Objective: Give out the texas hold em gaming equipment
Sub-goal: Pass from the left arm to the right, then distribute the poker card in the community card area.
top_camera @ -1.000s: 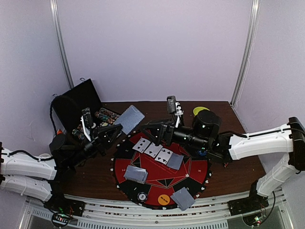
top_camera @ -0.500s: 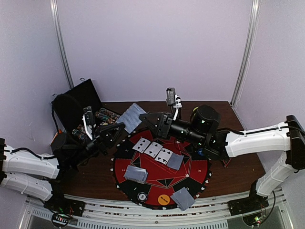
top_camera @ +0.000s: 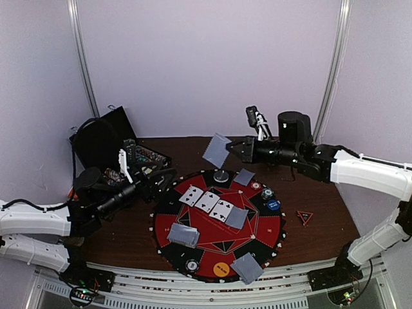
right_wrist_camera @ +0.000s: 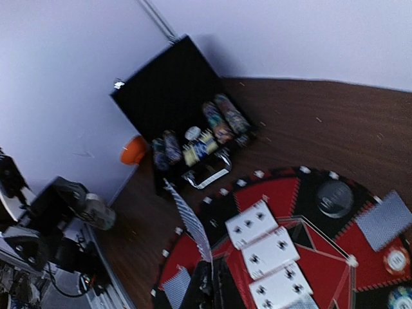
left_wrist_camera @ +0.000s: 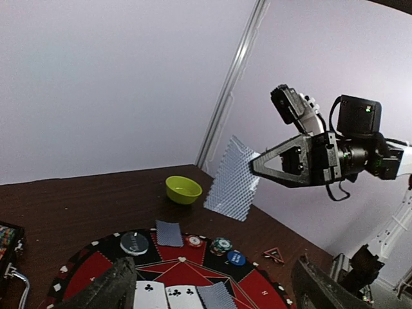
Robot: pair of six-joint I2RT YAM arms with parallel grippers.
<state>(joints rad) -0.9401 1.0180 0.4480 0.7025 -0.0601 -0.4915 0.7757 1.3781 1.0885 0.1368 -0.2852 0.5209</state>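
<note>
My right gripper (top_camera: 233, 148) is shut on one grey-blue-backed playing card (top_camera: 217, 149), held in the air over the mat's far edge. The right wrist view shows that card (right_wrist_camera: 190, 222) edge-on, rising from the closed fingertips (right_wrist_camera: 212, 283). My left gripper (top_camera: 164, 179) hangs open and empty at the mat's left rim, its fingers (left_wrist_camera: 106, 290) spread wide, facing the held card (left_wrist_camera: 233, 179). On the round mat (top_camera: 264, 226) lie three face-up cards (top_camera: 207, 201), a face-down card (top_camera: 236, 217) beside them, further face-down cards (top_camera: 183, 235) (top_camera: 247, 267) (top_camera: 244, 177), chips (top_camera: 267, 193), a blue disc (top_camera: 273, 205) and an orange disc (top_camera: 221, 269).
An open black case (top_camera: 138, 161) of chip rows stands at the back left. A lime-green bowl (left_wrist_camera: 183, 189) sits on the table behind the mat. A grey round button (top_camera: 221, 176) lies at the mat's far rim, and a red triangle (top_camera: 304, 217) on the wood to its right.
The card passed from my left gripper to my right. The left jaws opened; the right gripper shut on the card and carried it right and back.
</note>
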